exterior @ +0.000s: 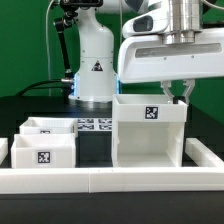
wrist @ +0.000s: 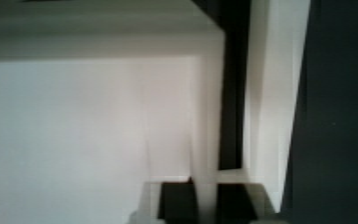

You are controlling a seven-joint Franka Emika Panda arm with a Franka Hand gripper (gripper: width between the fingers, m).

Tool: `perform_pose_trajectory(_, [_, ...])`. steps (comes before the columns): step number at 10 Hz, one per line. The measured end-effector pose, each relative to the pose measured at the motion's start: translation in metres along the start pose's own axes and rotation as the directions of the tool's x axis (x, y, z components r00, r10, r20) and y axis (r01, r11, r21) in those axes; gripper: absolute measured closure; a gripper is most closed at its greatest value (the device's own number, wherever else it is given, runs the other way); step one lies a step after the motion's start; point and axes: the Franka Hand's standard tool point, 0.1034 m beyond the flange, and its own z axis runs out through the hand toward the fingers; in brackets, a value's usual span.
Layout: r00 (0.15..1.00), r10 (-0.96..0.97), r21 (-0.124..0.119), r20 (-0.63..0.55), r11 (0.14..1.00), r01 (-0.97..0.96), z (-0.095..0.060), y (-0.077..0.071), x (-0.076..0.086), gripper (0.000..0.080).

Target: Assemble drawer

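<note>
base column point(exterior: 95, 50): white, rounded, glossy shell
sticker point(exterior: 97, 68): little black triangle badge on the column's front
base light point(exterior: 79, 88): bluish glow down at the foot
cables point(exterior: 65, 40): black, thin, running alongside the column
wrist housing point(exterior: 165, 55): chunky white block, soft corners
flange point(exterior: 186, 15): grey metal cylinder above the housing
fingers point(exterior: 181, 92): dark, pretty blurry tbh

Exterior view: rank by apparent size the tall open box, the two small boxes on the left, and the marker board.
1. tall open box: clearly largest.
2. front small box then rear small box: the front one looks clearly larger; it sits nearer the camera.
3. marker board: smallest showing, partly hidden behind the boxes.
</note>
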Motion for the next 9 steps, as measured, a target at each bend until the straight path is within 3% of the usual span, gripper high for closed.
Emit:
perform_pose_trajectory(2, [0.984, 0.178, 0.008, -0.004, 0.984, -0.178, 0.002, -0.004, 0.004, 0.0762])
perform_pose_trajectory(5, [0.914, 0.405, 0.038, -0.021, 0.914, -0.404, 0.001, 0.002, 0.014, 0.0757])
perform_pose_trajectory(9, [0.822, 0.569, 0.064, -0.009, 0.821, -0.567, -0.002, -0.006, 0.015, 0.0757])
